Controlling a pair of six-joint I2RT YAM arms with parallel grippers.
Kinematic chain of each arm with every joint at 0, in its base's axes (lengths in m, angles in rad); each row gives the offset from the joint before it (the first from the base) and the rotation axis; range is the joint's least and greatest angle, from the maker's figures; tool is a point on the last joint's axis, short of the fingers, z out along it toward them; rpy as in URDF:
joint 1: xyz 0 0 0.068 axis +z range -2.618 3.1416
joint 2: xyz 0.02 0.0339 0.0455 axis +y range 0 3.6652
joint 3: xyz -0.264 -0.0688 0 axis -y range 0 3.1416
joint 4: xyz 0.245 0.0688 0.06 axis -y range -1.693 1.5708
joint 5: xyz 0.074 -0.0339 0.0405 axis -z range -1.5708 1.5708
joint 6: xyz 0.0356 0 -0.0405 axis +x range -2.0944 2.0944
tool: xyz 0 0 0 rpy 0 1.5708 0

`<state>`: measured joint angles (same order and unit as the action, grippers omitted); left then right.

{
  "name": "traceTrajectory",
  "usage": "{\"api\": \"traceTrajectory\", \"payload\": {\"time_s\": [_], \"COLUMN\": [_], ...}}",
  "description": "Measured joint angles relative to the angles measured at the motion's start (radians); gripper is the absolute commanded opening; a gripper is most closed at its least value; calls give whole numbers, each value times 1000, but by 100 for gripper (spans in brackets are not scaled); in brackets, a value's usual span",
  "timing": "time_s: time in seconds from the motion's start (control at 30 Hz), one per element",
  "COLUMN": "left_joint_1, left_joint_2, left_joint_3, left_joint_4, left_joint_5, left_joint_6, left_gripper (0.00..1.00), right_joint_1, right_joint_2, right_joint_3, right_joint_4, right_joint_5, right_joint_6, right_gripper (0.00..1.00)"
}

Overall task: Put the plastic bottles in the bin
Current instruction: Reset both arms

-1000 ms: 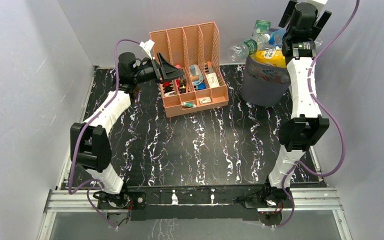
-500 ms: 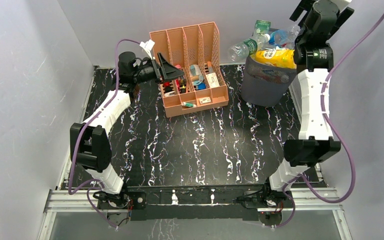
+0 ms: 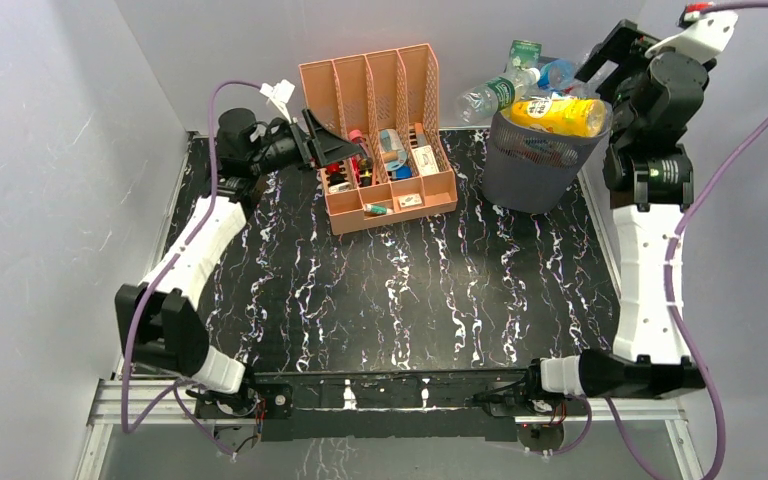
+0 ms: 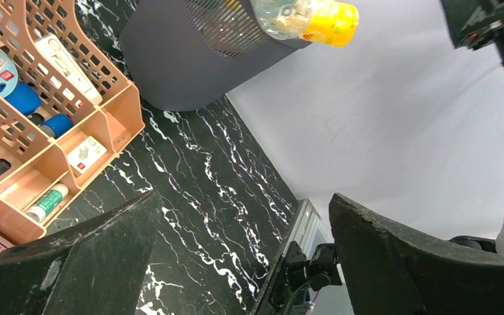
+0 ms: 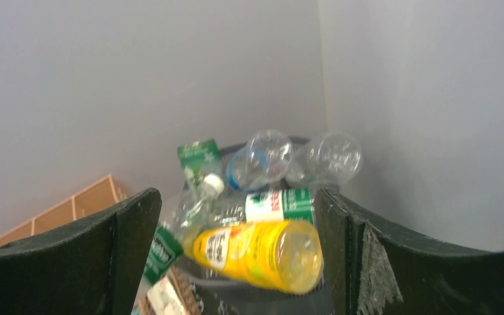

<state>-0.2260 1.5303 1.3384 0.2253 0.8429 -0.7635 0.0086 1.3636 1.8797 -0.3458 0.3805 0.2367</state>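
Heaping out of the dark grey round mesh bin point(image 3: 530, 172), the plastic bottles sit at 1 o'clock on the desk point(image 3: 410, 300), a black slab veined in white like marble.

- Yellow translucent plastic bottle point(image 3: 560, 113): lies on top of the pile, long axis roughly level and running 9 to 3 o'clock in the top view, blunt base toward 3 o'clock, printed label near the other end.
- Clear ribbed plastic bottle with green label point(image 3: 490, 95): leans out past the rim at 10 o'clock, long axis slanting.
- Two clear round bottles point(image 5: 331, 157): at the rear of the heap, their ends facing the right wrist camera; one carries a blue band.
- Bin wall: fine mesh under a solid rim, tapering downward, upright.
- Peach perforated plastic four-slot file organizer point(image 3: 385, 130): at 12 o'clock, just beside the bin's 9 o'clock side, holding small items.
- Left arm point(image 3: 210, 225): left jaws spread wide and empty, at the organizer's 9 o'clock edge.
- Right arm point(image 3: 650, 250): right jaws spread wide and empty, raised at the bin's 3 o'clock side, facing the heap.
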Motion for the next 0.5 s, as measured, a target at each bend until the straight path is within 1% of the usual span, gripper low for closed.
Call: {"api": "traceTrajectory", "payload": {"time_s": [0.13,0.27,0.37,0.5], "left_joint_1": [-3,-10,-13,-14], "left_joint_2": [-118,-235,-288,-320], "left_joint_3": [-33,-49,-51,-57], "left_joint_4": [-64,-126,-156,-194], "left_joint_5": [-48,-97,-122,-156], "left_joint_6": [40,80,102,123], "left_gripper": [98,98,98,98], "right_joint_1": [0,0,0,0], "right_joint_2": [-91,-151,-186,-219], "right_joint_3": [-110,-174,-219,-278], "right_joint_4": [2,-1,-2,0], "right_joint_5": [-72,-146,-203,-269], "right_joint_6": [27,56,79,105], "right_gripper": [98,98,98,98]}}
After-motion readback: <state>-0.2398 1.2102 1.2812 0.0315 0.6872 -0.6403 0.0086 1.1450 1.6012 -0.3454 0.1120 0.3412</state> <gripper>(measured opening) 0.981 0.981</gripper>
